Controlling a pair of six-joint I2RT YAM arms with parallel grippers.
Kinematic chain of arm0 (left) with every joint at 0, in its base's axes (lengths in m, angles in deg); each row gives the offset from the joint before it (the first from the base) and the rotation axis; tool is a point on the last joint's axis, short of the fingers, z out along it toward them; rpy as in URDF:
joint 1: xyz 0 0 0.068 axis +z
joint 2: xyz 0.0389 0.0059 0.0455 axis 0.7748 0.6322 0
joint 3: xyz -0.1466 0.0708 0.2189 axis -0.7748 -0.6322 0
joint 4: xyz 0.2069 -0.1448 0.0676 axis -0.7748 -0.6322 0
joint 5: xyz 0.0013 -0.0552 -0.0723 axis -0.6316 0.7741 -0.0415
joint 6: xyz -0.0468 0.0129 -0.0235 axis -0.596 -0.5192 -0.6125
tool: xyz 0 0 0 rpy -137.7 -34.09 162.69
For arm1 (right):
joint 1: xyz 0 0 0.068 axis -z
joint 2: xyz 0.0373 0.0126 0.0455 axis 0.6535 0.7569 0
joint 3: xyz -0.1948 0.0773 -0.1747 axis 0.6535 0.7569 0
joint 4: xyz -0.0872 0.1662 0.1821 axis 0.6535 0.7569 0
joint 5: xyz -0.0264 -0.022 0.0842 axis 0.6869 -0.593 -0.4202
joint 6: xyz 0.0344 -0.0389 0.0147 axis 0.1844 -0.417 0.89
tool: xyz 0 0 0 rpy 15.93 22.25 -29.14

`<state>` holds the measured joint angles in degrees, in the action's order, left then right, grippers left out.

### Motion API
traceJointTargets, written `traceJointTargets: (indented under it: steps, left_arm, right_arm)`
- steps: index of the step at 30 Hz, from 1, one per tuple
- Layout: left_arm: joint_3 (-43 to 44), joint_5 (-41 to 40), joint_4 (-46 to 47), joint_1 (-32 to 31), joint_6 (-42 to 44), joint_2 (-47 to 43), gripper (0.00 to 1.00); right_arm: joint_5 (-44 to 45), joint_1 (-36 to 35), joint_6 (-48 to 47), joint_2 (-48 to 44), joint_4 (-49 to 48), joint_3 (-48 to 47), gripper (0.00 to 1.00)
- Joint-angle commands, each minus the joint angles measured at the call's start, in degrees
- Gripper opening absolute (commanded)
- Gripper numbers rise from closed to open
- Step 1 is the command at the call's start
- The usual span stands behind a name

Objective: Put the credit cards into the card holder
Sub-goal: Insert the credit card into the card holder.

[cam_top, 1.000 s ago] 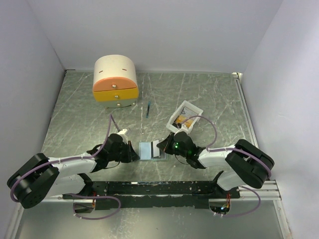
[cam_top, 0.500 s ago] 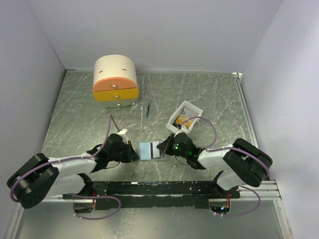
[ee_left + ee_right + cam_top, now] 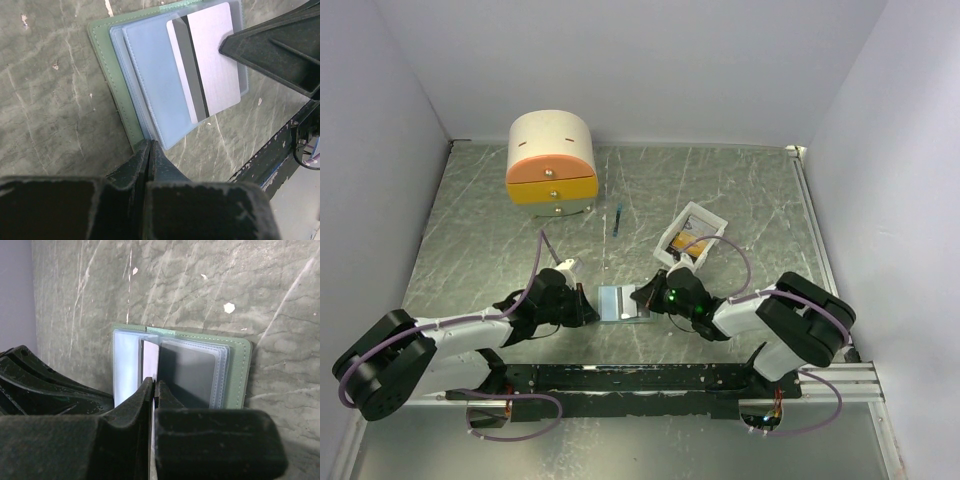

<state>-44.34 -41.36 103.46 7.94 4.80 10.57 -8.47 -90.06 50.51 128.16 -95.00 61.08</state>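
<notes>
Insertion is in hand at the tabletop's near edge: left end effector (image 3: 149,146) pinches shut on the open card holder (image 3: 618,302), right end effector (image 3: 152,387) clamps a credit card (image 3: 215,70) at its sleeve, next needing a straight push home.

From above, I couldn't tell what lay in the white tray (image 3: 677,223); it was too small. On the left wrist camera, the right arm's fingers (image 3: 280,45) covered the card (image 3: 207,65)'s far edge, and the card holder (image 3: 111,75) ran off the top. On the right wrist camera, those fingers hid the holder's near part.
</notes>
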Motion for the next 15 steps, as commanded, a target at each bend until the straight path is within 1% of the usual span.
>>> traceJointTargets:
  steps: [1,6,7,11,13,15]
  left_arm:
    - [0.3,1.7,0.3,0.0,-0.3,-0.8,0.09]
    - [0.3,1.7,0.5,0.0,-0.1,-0.5,0.09]
    - [0.3,1.8,0.6,0.0,-0.2,-0.4,0.08]
    - [0.3,1.8,0.5,-0.1,-0.2,-0.8,0.09]
    - [0.7,1.6,-0.1,-0.1,0.0,-1.1,0.08]
    - [0.9,1.4,-0.3,-0.1,0.0,-1.3,0.09]
  right_arm:
    - [-0.2,-1.0,-0.6,1.6,0.4,0.4,0.00]
    - [0.1,-1.5,-1.8,1.2,3.2,-0.6,0.00]
    - [0.2,-1.6,-1.9,1.1,3.7,-0.9,0.02]
    - [0.9,-2.1,-2.1,0.0,7.2,-1.9,0.13]
    - [2.8,-2.2,-2.5,-1.3,12.0,-3.2,0.20]
    - [4.4,-2.2,-3.2,-3.1,16.4,-4.5,0.30]
